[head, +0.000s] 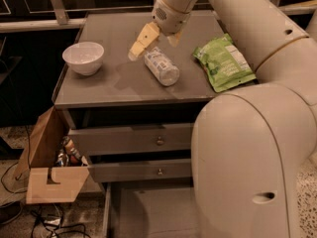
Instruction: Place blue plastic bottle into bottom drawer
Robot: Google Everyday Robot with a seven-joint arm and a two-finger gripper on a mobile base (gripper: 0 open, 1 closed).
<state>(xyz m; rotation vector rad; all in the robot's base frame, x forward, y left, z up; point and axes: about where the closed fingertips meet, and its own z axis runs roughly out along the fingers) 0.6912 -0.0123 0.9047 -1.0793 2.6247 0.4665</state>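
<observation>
The blue plastic bottle lies on its side on the grey cabinet top, near the middle. My gripper hangs just above the bottle's far end and is open. One tan finger slants down to the bottle's left, and the other shows only as a small tip on the right. Nothing is held between them. The bottom drawer is pulled out at floor level below the two upper drawers. My arm hides its right side.
A white bowl stands at the left of the top and a green snack bag lies at the right. Two knobbed drawers sit slightly ajar. A cardboard box and cables lie on the floor left of the cabinet.
</observation>
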